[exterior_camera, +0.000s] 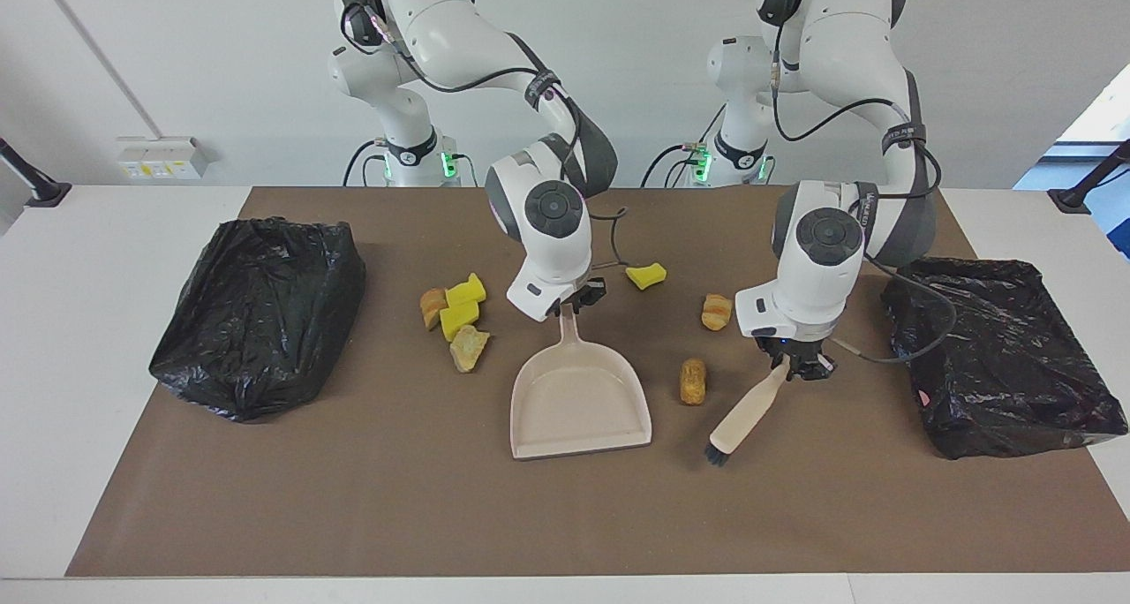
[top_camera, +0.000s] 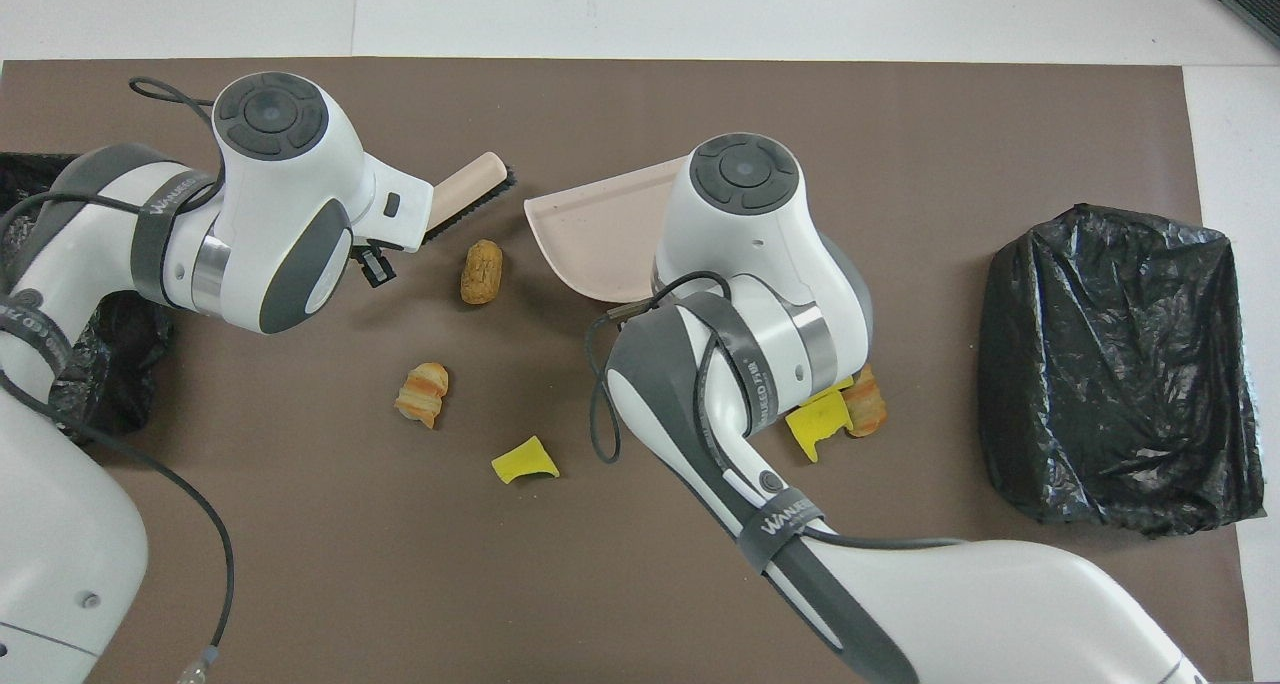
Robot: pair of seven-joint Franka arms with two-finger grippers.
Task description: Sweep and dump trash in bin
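My left gripper [exterior_camera: 799, 367] clamps the beige wooden brush [exterior_camera: 746, 410]; my right gripper [exterior_camera: 576, 302] pinches the pink plastic dustpan [exterior_camera: 578, 401].

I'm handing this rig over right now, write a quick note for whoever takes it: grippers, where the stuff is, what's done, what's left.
Left gripper: shut on the brush by its handle end, bristles down at the brown mat.
Right gripper: shut on the dustpan handle; the pan is empty.
Trash: four pieces clustered beside the dustpan, toward the right arm's end. A yellow sponge piece, a striped bread lump and a brown lump lie between dustpan and brush.
Black-lined bins: one at the left arm's end, one at the right arm's.
Done: both tools gripped.
Left: sweep all seven pieces into the pan, dump in a bin.
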